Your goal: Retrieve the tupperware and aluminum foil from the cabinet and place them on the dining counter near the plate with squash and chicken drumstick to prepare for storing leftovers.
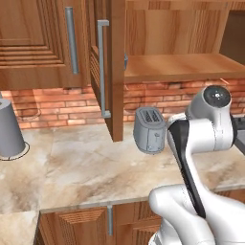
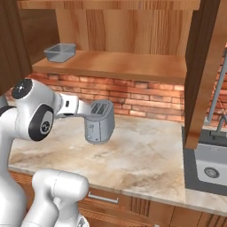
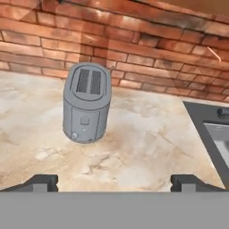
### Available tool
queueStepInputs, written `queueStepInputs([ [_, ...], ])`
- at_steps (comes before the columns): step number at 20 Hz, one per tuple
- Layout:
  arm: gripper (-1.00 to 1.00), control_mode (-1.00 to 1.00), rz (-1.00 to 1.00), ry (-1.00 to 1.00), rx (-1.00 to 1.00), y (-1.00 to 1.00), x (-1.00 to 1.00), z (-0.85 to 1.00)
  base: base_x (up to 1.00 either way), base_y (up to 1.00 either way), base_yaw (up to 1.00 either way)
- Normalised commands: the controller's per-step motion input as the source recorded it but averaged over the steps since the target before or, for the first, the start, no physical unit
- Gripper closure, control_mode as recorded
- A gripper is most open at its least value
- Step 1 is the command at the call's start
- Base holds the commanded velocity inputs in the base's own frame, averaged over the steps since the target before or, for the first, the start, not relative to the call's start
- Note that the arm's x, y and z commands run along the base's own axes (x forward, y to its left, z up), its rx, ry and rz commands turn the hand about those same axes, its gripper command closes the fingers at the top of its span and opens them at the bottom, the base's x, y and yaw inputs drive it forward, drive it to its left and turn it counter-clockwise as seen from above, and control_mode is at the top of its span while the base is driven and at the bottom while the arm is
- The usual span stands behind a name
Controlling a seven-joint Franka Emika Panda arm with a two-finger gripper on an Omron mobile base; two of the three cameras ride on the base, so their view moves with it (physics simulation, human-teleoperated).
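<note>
Brick backsplash runs behind a beige marbled counter (image 2: 146,155); the cabinet (image 2: 133,66) above it stands open, its door (image 1: 112,72) edge-on at centre of the left base view. Tupperware (image 2: 60,52) sits on the cabinet shelf, upper left of the right base view. Silver toaster (image 3: 86,103) stands upright on the counter, left of centre in the hand view. Gripper (image 3: 114,182) at bottom of the hand view, fingers (image 3: 42,182) wide apart, holding nothing. Sink (image 2: 208,164) at right edge.
</note>
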Motion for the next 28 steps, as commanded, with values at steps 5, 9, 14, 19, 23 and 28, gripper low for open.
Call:
queueStepInputs([
  [5, -1.00, -1.00, 0.00, -0.26, 0.00, 0.00, 0.01, 0.64, 0.00, 0.00, 0.00],
  [9, -1.00, -1.00, 0.02, -0.30, 0.00, 0.03, 0.00, 0.57, 0.00, 0.00, 0.00],
  [14, -1.00, -1.00, 0.01, -0.27, 0.00, 0.27, 0.04, 0.63, 0.00, 0.00, 0.00],
  [19, -1.00, -1.00, 0.01, -0.15, 0.03, 0.30, 0.25, 0.69, 0.00, 0.00, 0.00],
  [23, -1.00, -1.00, 0.09, 0.00, 0.18, 0.10, 0.23, 0.72, 0.00, 0.00, 0.00],
  [28, -1.00, -1.00, 0.11, 0.06, 0.13, 0.08, 0.13, 0.51, 0.00, 0.00, 0.00],
])
